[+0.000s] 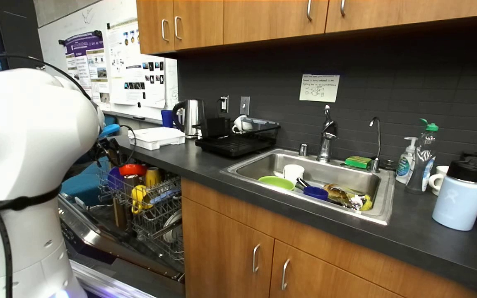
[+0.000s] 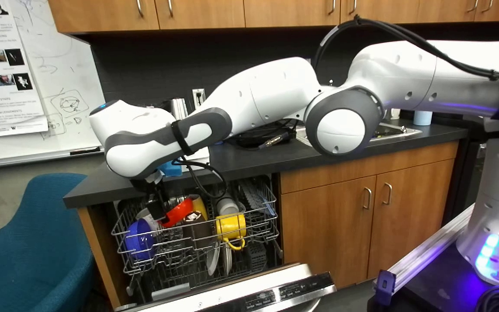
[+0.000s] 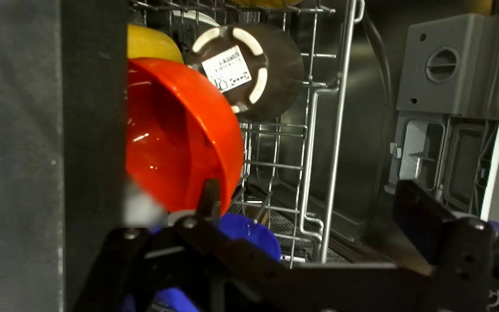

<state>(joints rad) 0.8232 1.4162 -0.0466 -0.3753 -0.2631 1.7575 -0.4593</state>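
Note:
My gripper (image 3: 312,203) is open, its dark fingers wide apart. It points down into the dishwasher's upper rack (image 3: 340,108). A red bowl (image 3: 158,143) lies tilted in the rack, and one finger overlaps its rim in the wrist view; I cannot tell if they touch. In an exterior view the gripper (image 2: 158,208) is right beside the red bowl (image 2: 179,212). A blue bowl (image 3: 251,236) is partly hidden behind the gripper. A brown cup (image 3: 280,69) stands upside down beside the red bowl. A yellow mug (image 2: 231,226) hangs at the rack's front.
The dark counter (image 2: 254,160) overhangs the rack close to the gripper. The dishwasher door (image 2: 228,299) is folded down in front. A teal chair (image 2: 28,234) stands beside the cabinet end. A white box (image 1: 155,137) sits on the counter. The sink (image 1: 385,203) holds dishes.

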